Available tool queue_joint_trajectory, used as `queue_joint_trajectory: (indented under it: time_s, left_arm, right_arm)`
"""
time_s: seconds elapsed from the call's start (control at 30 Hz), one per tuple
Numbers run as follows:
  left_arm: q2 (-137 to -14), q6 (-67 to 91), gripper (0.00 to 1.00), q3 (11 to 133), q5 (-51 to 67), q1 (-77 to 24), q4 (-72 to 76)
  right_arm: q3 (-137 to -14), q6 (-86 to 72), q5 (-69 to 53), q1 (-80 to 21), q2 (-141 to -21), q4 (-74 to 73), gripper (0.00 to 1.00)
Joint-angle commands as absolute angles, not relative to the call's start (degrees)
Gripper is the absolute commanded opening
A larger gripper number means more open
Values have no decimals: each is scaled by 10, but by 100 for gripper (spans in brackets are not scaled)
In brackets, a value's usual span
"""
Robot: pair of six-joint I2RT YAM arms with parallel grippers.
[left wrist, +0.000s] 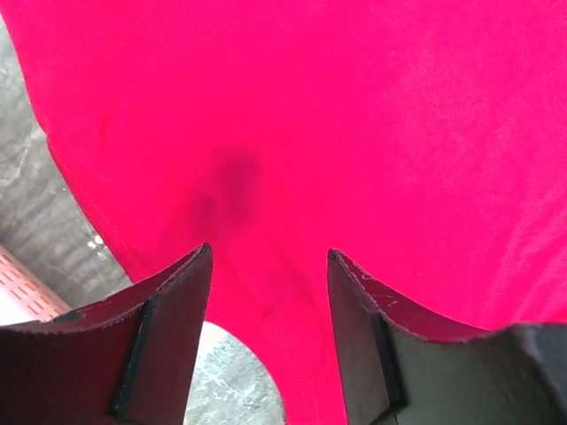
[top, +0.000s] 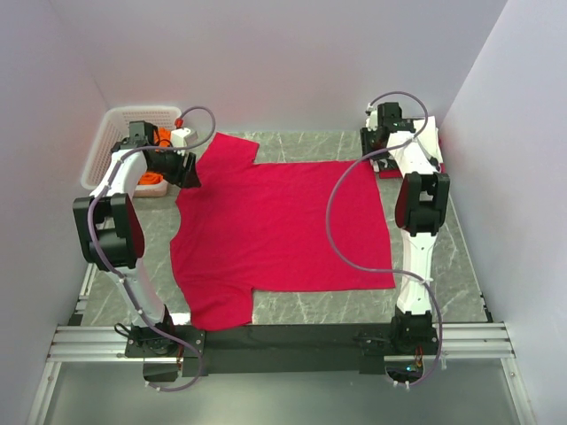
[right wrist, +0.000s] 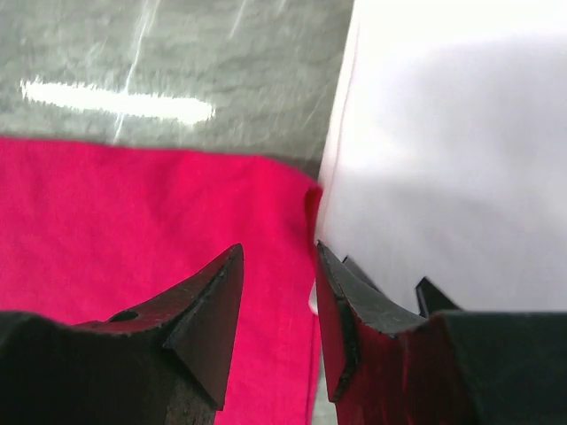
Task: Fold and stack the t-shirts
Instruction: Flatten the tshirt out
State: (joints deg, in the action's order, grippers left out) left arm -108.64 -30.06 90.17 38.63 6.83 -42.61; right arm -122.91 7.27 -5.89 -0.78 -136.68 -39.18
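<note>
The crimson-red t-shirt (top: 283,230) lies spread flat on the grey table, collar to the left. My left gripper (top: 186,170) hovers over its far-left shoulder. In the left wrist view the gripper (left wrist: 268,252) is open and empty, with the shoulder and neckline between and below the jaws. My right gripper (top: 383,152) is at the shirt's far-right corner. In the right wrist view it (right wrist: 279,248) is open and empty over the red hem edge (right wrist: 133,230). The orange t-shirt (top: 161,137) is bunched in the basket. The white printed t-shirt lies by my right gripper.
The white lattice basket (top: 124,124) stands at the far left, close behind my left arm. The white t-shirt lies right beside the red edge at my right gripper. White walls enclose the table.
</note>
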Motion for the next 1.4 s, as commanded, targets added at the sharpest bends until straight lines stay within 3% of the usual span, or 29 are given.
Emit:
queue_joint_trajectory:
  time_s: [0.0,0.47,0.6,0.63,0.73,0.97,1.1,1.37]
  left_arm:
    - [-1078,-286,61,920,409,69,-402]
    - [-1139,-234,62,969,388,69,-321]
    - [-1188,-168,63,1012,355,69,-264]
    - [-1214,-157,63,1041,352,69,-244]
    - [-1279,-104,63,1112,326,69,-220]
    - [-1376,-39,63,1202,277,63,-117]
    - [-1398,-25,70,1208,258,50,-63]
    - [-1479,-114,75,1301,209,14,-127]
  right_arm:
    - [-1256,61,-22,-17,-1382,-351,46]
    - [-1312,53,-8,-23,-1439,-361,45]
    - [-1307,51,-11,-23,-1437,-357,29]
    - [-1305,51,-11,-24,-1434,-354,17]
    - [-1296,53,-16,-24,-1430,-353,0]
    - [-1255,55,-18,-24,-1398,-335,0]
    - [-1259,54,-16,-24,-1390,-337,0]
    - [-1270,62,-1,-24,-1392,-341,0]
